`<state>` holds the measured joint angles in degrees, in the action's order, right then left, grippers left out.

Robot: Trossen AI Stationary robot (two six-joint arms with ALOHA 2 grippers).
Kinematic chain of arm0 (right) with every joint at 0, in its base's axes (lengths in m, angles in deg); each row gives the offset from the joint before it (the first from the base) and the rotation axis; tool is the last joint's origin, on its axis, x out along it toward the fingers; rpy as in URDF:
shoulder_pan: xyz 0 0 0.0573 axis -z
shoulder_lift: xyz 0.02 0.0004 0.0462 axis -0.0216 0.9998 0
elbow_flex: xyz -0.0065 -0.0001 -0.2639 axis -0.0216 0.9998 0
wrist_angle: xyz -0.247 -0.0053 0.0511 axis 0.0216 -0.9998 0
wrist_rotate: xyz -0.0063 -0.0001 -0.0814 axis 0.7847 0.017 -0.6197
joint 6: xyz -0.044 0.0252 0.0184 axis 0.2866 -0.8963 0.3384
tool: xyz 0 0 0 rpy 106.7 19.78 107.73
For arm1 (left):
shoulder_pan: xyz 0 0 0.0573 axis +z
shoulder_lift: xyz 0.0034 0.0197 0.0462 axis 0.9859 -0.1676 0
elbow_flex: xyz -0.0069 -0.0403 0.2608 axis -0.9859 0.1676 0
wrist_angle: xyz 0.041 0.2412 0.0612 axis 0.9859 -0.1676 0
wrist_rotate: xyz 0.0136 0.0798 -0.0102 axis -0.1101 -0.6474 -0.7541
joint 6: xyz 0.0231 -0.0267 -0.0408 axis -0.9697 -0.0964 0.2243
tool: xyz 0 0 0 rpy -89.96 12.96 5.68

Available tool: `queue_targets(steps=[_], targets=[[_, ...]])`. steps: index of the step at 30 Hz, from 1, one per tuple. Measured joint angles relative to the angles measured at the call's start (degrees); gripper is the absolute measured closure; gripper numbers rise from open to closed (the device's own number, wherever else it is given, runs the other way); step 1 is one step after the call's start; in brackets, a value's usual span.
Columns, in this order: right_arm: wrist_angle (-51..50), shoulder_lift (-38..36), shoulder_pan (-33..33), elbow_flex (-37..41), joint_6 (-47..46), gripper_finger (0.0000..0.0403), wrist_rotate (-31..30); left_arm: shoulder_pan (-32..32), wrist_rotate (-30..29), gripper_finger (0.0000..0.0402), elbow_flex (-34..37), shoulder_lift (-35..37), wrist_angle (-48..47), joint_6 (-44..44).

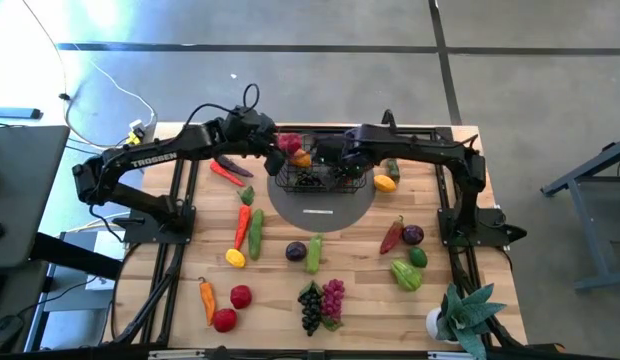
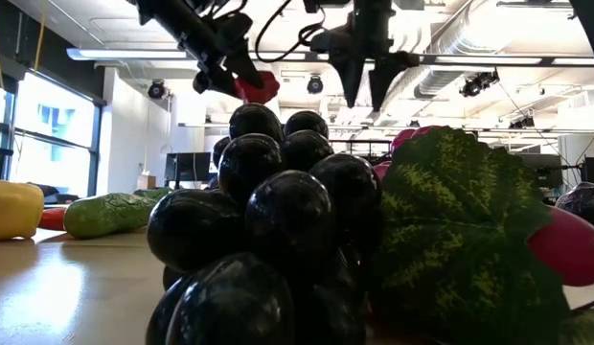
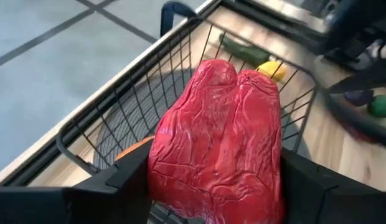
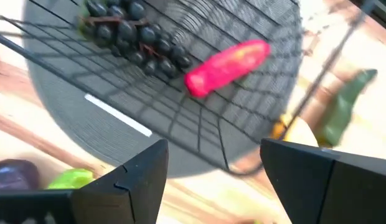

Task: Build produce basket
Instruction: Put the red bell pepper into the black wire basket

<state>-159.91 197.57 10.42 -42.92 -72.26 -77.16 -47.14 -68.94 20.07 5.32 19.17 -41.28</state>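
The black wire basket [image 1: 315,176] stands on a grey round disc [image 1: 325,212] at the table's far middle. In it lie dark grapes [image 4: 127,34], a pink-red piece [image 4: 227,65] and something orange [image 3: 132,148]. My left gripper [image 1: 282,146] hangs over the basket's left rim [image 3: 118,74], shut on a red pepper [image 3: 218,143]. My right gripper [image 4: 211,180] hovers open above the basket's right part, nothing between its fingers. More produce lies loose on the table's near half [image 1: 310,255]. My left gripper pinches the red pepper by its two sides [image 3: 160,168] between its two fingers. The fingers come slanting down from the table's left. The pepper is lifted clear above the basket, its lobed end [image 3: 233,71] pointing away from the fingers.
Loose peppers, tomatoes, cucumbers and grapes lie scattered left, right and near of the disc. A lemon [image 1: 385,183] and a green piece lie just right of the basket. A potted plant [image 1: 460,315] stands at the near right corner. Dark grapes [image 2: 268,220] fill the low view.
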Motion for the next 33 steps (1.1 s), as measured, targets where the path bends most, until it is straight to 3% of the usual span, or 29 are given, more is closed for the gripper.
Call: queue_targets(steps=[11,33], targets=[[-7.24,0.0,-6.55,0.0,-10.51,0.0164,-2.53,0.0,-0.11,0.0133,0.01,-4.05,-0.18,0.4],[-7.28,-0.33,-14.99,2.91,-15.29,0.0164,-3.36,-0.35,1.88,0.0128,0.01,-5.12,3.06,-4.06]])
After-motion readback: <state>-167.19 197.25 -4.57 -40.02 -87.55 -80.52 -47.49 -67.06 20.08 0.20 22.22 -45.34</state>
